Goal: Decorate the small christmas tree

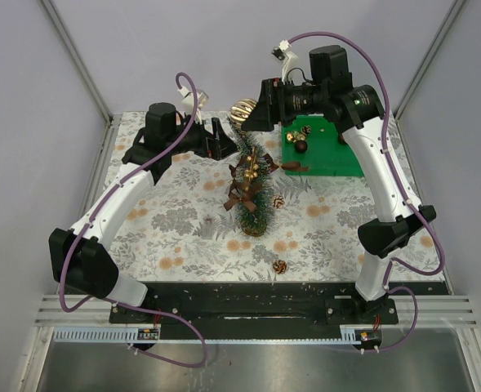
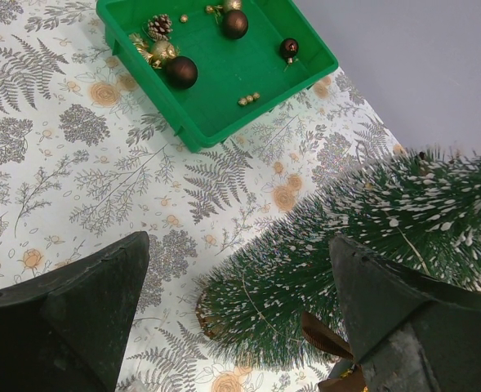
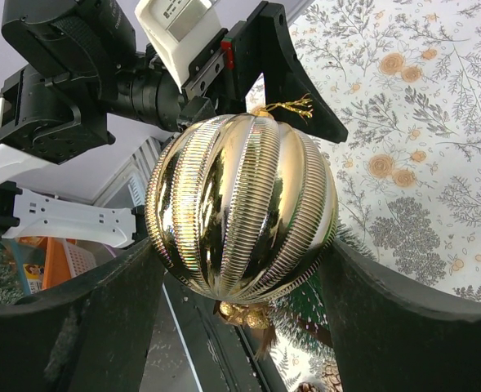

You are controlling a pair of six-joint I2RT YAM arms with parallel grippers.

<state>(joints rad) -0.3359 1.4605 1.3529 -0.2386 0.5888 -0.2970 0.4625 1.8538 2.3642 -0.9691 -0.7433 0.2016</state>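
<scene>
Crowded at the treetop, open room up front.
The tree (image 1: 252,184) stands mid-surface. The left hand (image 1: 217,140), jaws wide, is just beside its upper left, and the right hand (image 1: 255,108) grips a gold ball (image 1: 242,112) above the tip. A green tray (image 1: 330,157) blocks the far right. Only two pine cones (image 1: 278,201) lie on the near surface (image 1: 183,237).

— What did we log about the build of the two arms?
— We saw the left arm (image 1: 113,208) and the right arm (image 1: 385,175) matched: glossy white link shells, blocky black joint housings, black base mounts (image 1: 362,309).
— And the wiring?
— We traced a purple cable (image 1: 326,33) looping loose along each arm.
— The ends?
— We found the left gripper (image 2: 238,245) and the right gripper (image 3: 242,245) carrying thick matte-black wedge fingers (image 2: 77,318), faintly scuffed. A white labelled box (image 3: 179,20) sat on the left wrist.
</scene>
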